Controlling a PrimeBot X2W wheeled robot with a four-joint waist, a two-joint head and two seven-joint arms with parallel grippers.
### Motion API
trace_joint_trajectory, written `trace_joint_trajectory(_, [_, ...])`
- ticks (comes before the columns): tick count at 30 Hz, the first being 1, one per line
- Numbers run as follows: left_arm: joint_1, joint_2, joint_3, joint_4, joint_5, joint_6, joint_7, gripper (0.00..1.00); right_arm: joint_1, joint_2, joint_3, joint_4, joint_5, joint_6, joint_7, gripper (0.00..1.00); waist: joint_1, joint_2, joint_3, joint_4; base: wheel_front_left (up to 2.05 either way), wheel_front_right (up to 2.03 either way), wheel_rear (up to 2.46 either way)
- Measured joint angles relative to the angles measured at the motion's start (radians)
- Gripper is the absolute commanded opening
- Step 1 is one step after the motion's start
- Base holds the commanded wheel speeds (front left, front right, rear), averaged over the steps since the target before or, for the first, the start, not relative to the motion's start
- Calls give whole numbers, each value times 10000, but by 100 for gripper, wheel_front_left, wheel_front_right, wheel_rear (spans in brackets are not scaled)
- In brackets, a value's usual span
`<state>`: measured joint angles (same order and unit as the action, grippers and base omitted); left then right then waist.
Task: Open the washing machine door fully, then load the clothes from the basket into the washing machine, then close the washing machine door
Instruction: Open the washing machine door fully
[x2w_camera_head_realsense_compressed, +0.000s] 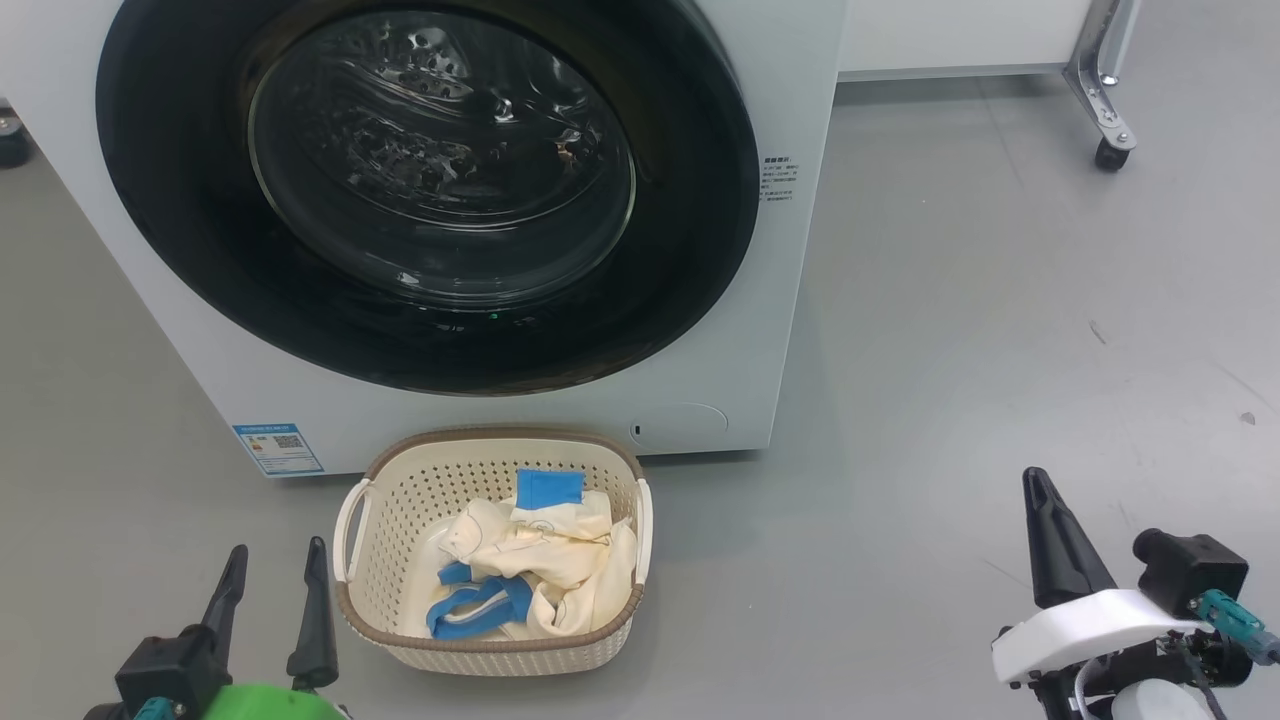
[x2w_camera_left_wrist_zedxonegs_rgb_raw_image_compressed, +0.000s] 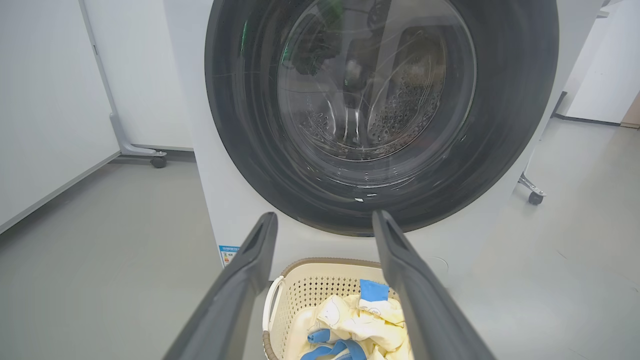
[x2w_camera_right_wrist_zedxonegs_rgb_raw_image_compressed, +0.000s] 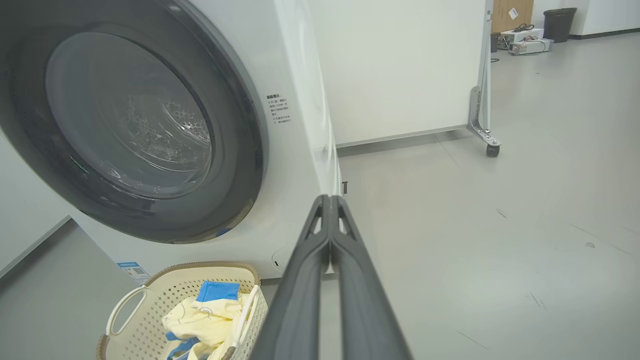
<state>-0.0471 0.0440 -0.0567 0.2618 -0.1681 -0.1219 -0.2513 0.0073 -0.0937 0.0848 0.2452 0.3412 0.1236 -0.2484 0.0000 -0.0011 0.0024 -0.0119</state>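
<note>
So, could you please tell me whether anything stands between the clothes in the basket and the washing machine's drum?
Yes: the washing machine door is shut, closing off the way in, just behind the basket holding the clothes. Nothing else visible blocks the path.

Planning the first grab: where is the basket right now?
In the head view, the basket sits on the floor at lower centre, directly before the washing machine and below its closed door, closer to the left gripper than the right gripper.
</note>
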Motion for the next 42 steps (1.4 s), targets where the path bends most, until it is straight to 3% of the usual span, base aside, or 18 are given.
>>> trace_joint_trajectory(11, [12, -2, -40, -10, 0, 0, 0, 100, 45, 510, -989, 25, 2558, 0, 0, 0, 0, 0, 72, 54, 0, 0, 0])
trace_joint_trajectory(12, [17, -8, -104, -13, 0, 0, 0, 100, 48, 550, -1206, 59, 3321, -2, -15, 0, 0, 0, 119, 78, 0, 0, 0])
trace_joint_trajectory(19, [75, -10, -184, -36, -88, 0, 0, 100, 31, 575, -1827, 123, 5747, -2, -27, 0, 0, 0, 301, 174, 0, 0, 0])
trace_joint_trajectory(27, [105, -15, -426, -130, -151, 0, 0, 100, -206, 554, -1766, 221, 8182, -2, -27, 0, 0, 0, 626, 344, 0, 0, 0])
trace_joint_trajectory(42, [-162, 109, -704, -614, -173, 0, 0, 100, -1626, -564, -2117, -418, 10972, -2, 744, 0, 0, 0, 1820, 532, 0, 0, 0])
